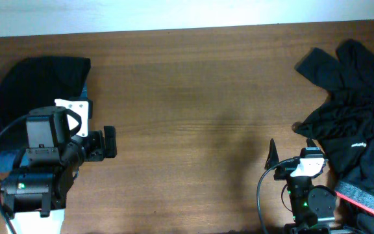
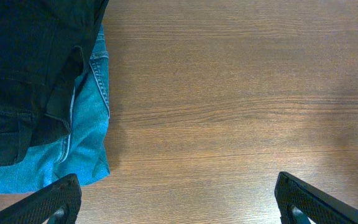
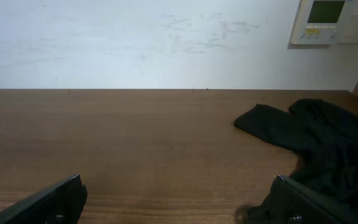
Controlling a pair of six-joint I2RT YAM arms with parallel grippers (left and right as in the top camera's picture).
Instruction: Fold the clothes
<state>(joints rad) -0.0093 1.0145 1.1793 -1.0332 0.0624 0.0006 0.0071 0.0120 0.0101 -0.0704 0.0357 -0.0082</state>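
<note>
On the table point(image 1: 193, 78), a black garment point(image 1: 41, 81) lies on blue jeans point(image 2: 86, 143) at the left end. Crumpled black clothes point(image 1: 356, 110) (one limb reaching toward the table's middle) sprawl at the right end. The left tool point(image 2: 179, 208) and right tool point(image 3: 179, 205) hover above bare tabletop, both spread wide, gripping nothing.

The brown wood-grain table point(image 1: 193, 84) looks smooth and satin. The crumpled black cloth garment point(image 1: 359, 97) is matt; the blue denim jeans point(image 2: 89, 143), coarse.
</note>
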